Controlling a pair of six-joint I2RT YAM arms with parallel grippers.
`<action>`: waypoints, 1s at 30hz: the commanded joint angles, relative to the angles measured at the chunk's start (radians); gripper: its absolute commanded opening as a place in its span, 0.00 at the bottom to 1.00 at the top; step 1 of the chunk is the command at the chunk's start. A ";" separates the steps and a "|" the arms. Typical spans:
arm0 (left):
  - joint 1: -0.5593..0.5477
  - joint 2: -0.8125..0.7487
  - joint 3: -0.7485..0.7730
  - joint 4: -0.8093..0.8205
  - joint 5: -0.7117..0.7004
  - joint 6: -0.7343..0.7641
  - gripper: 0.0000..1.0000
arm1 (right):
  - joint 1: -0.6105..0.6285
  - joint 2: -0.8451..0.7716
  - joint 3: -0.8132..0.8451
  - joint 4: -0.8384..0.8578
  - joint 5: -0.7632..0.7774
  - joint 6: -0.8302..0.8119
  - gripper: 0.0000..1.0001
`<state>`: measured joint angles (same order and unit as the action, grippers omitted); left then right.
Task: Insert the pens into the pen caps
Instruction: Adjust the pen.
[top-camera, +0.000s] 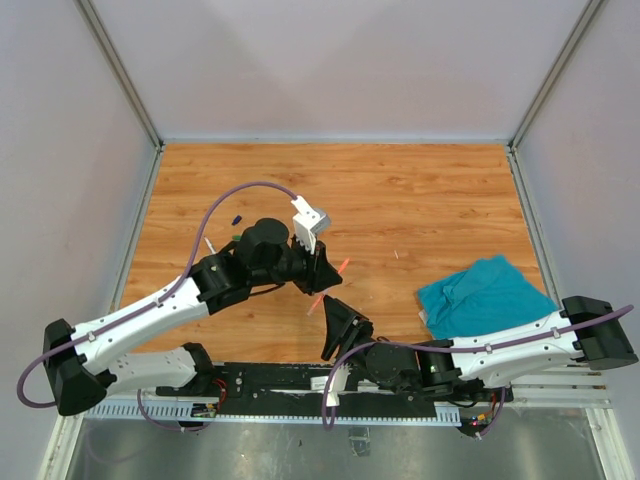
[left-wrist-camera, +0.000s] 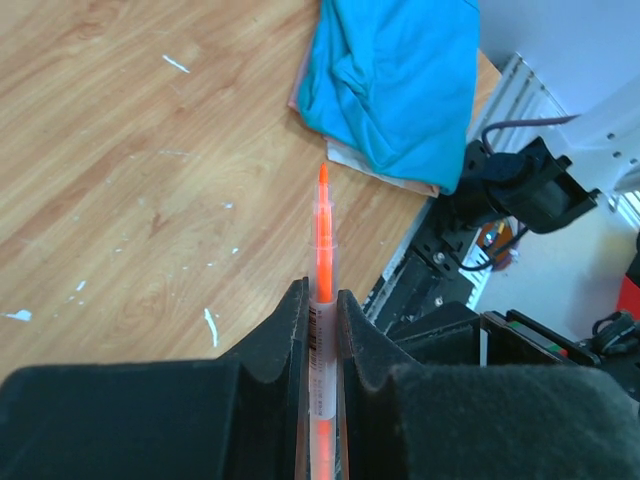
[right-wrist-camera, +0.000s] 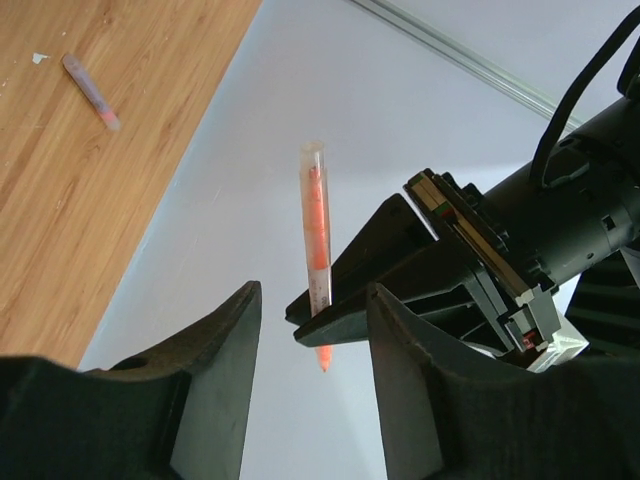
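Left gripper clamps the orange pen; right gripper stands open, empty, near it. Next, I judge: right must fetch the matching cap.

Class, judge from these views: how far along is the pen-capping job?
Done: no capped pen is visible. In hand: the left gripper is shut on the orange pen, its tip apparently bare; the right gripper stands open beside it. Left: capping that pen and another pen lying on the table.

Above the black base rail, each arm has white shells and a purple cable; the left gripper and right gripper are black.
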<state>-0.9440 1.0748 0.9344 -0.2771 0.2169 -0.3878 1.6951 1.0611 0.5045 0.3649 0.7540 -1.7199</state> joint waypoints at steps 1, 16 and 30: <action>0.016 -0.041 -0.007 -0.007 -0.108 0.023 0.00 | 0.014 -0.015 0.001 0.000 0.014 0.036 0.48; 0.053 -0.111 0.003 -0.093 -0.247 0.048 0.00 | 0.012 -0.107 0.007 0.074 0.057 0.302 0.55; 0.107 -0.141 0.016 -0.133 -0.333 0.045 0.01 | -0.182 -0.249 0.168 -0.300 0.008 1.198 0.54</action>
<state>-0.8822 0.9157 0.9344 -0.3992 -0.1009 -0.3553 1.6028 0.8562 0.6285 0.2169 0.8276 -0.8879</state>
